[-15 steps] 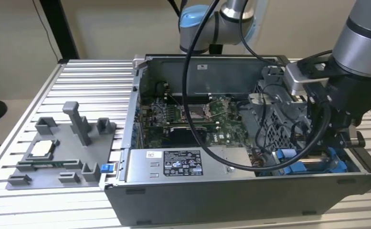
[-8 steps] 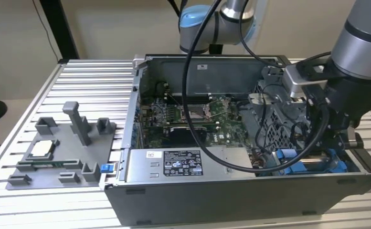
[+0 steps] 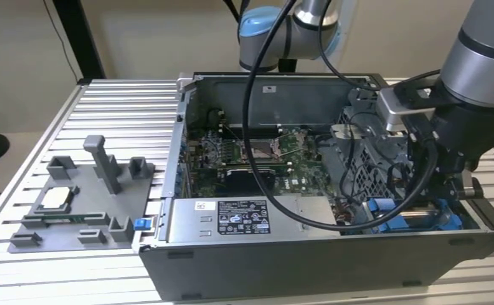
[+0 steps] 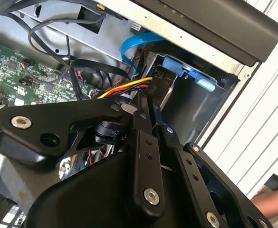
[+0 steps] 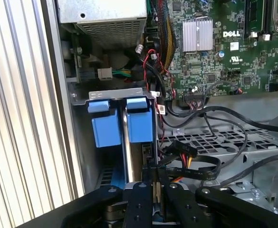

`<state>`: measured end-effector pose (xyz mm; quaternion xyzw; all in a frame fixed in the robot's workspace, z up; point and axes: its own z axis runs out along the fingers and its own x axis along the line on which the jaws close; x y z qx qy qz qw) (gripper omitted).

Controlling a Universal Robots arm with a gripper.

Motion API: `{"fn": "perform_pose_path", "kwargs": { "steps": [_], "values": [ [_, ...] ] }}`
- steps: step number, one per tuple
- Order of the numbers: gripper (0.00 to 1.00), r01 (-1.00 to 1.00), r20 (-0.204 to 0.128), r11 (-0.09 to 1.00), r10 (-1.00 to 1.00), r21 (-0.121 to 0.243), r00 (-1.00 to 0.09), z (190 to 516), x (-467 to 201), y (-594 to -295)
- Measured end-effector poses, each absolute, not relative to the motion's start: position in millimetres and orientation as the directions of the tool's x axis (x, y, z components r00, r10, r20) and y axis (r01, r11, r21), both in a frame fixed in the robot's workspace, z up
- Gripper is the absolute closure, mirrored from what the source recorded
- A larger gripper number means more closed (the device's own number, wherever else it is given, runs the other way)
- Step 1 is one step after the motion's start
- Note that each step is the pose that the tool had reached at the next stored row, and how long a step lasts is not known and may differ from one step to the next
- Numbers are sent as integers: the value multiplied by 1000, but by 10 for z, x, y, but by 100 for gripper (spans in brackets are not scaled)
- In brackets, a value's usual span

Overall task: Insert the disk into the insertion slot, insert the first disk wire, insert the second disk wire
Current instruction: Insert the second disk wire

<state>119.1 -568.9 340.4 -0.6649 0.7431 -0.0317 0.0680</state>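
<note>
The disk (image 5: 129,124), silver in its blue carrier, stands on edge inside the insertion slot (image 5: 114,95) at the case's corner. In the exterior view its blue frame (image 3: 399,215) shows at the right, low in the case. My gripper (image 5: 157,172) hangs right above the disk's end with its fingers pressed together. In the second wrist view the gripper (image 4: 148,100) is shut on nothing, in front of the black plug of a disk wire (image 4: 129,88) with yellow, red and orange strands. A flat blue disk wire (image 4: 129,47) loops loose beside the slot (image 4: 196,111). The arm's gripper (image 3: 452,190) reaches down into the case.
The grey power-supply box (image 3: 229,219) lies along the case's front wall, and the green motherboard (image 3: 255,159) lies behind it. A perforated metal cage (image 5: 215,142) with black cables borders the slot. A grey fixture (image 3: 77,203) sits at the exterior view's left. A person's hand (image 4: 276,199) is near the case.
</note>
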Motion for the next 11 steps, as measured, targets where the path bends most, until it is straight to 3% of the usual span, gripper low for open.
{"fn": "perform_pose_path", "kwargs": {
  "steps": [11],
  "values": [
    [100,-984,-58,114,-993,-138,-106,3356,1191,-5689]
  ]
}}
